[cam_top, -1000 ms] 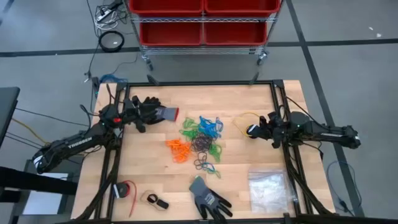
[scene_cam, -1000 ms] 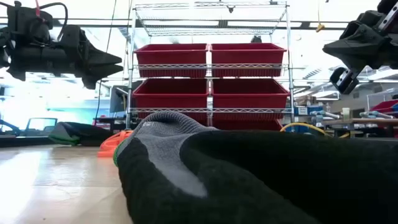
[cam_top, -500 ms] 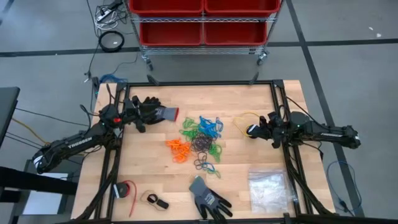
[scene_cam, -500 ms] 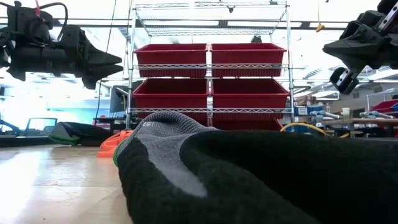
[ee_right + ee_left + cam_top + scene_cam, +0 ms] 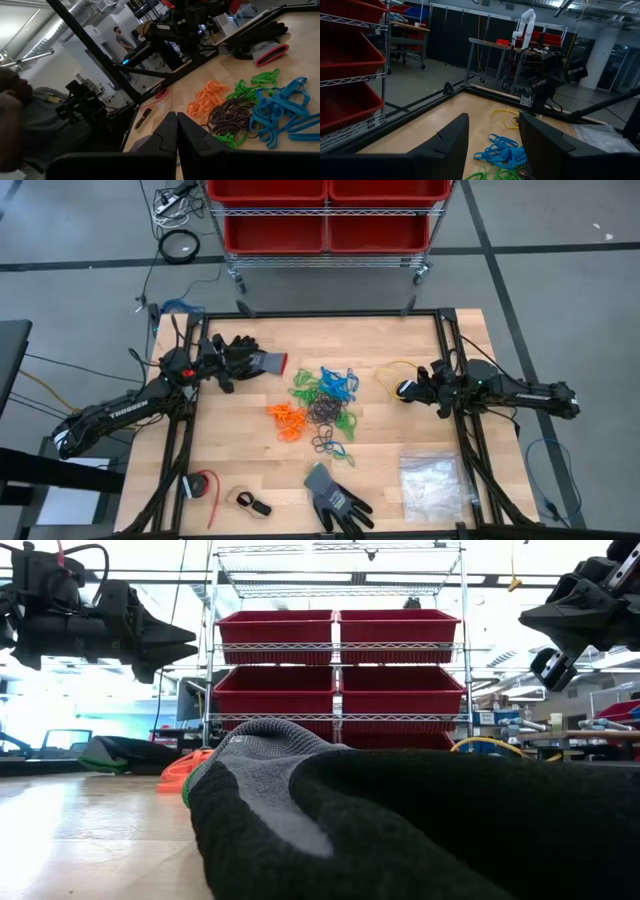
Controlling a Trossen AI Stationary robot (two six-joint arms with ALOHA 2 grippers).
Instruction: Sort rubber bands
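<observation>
While both arms hang clear of pile, sorting not yet begun. Rubber bands (image 5: 322,408) lie in one loose heap mid-table (image 5: 400,340): blue and green on rack side, orange toward left arm, black at centre, some strays toward near glove (image 5: 337,498). Colours partly clustered, none separated out. Heap sprawls with no single heading; long axis roughly rack side to near glove. Left claw (image 5: 226,360) part open, empty, beside far glove (image 5: 250,358). Right claw (image 5: 404,389) pinched closed, empty, beside yellow cable (image 5: 388,370).

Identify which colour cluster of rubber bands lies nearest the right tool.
The blue rubber bands: they lie on the pile's side facing the right tool, while the orange ones sit opposite.
</observation>
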